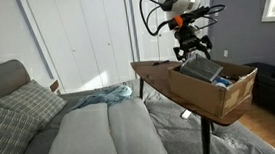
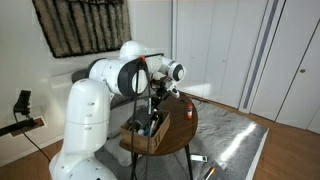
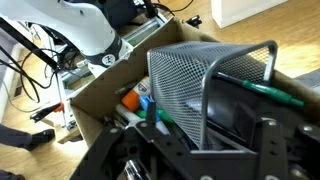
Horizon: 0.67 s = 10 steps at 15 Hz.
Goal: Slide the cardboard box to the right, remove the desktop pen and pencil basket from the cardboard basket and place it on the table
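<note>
The gripper (image 1: 193,52) hangs spread over the cardboard box (image 1: 219,92) on the table (image 1: 149,67). The mesh pen basket (image 3: 190,85) sits directly below, in line between its fingers.

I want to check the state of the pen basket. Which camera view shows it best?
The wrist view: the pen basket takes up the middle of the frame, its dark mesh wall plain, with pens inside. In both exterior views it is only a small dark shape in the cardboard box.
</note>
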{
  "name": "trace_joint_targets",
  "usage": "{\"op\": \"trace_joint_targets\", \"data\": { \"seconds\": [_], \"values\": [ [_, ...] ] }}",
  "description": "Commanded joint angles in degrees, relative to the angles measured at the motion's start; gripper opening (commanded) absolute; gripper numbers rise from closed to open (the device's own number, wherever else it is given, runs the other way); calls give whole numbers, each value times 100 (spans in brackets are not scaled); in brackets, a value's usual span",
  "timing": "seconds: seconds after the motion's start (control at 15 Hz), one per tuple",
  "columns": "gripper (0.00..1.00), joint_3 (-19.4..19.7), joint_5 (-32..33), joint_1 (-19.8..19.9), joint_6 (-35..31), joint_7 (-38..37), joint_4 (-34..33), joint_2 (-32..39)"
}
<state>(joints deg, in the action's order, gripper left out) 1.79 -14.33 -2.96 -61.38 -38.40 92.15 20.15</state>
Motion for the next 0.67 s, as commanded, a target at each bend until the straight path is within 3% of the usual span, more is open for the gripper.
{"op": "trace_joint_targets", "data": {
  "seconds": [0.0,0.47,0.6],
  "values": [
    [50,39,341,-84,354,89,-39,124],
    [2,47,553,-69,611,287,-128,195],
    [0,54,569,-56,604,372,-132,123]
  ]
}}
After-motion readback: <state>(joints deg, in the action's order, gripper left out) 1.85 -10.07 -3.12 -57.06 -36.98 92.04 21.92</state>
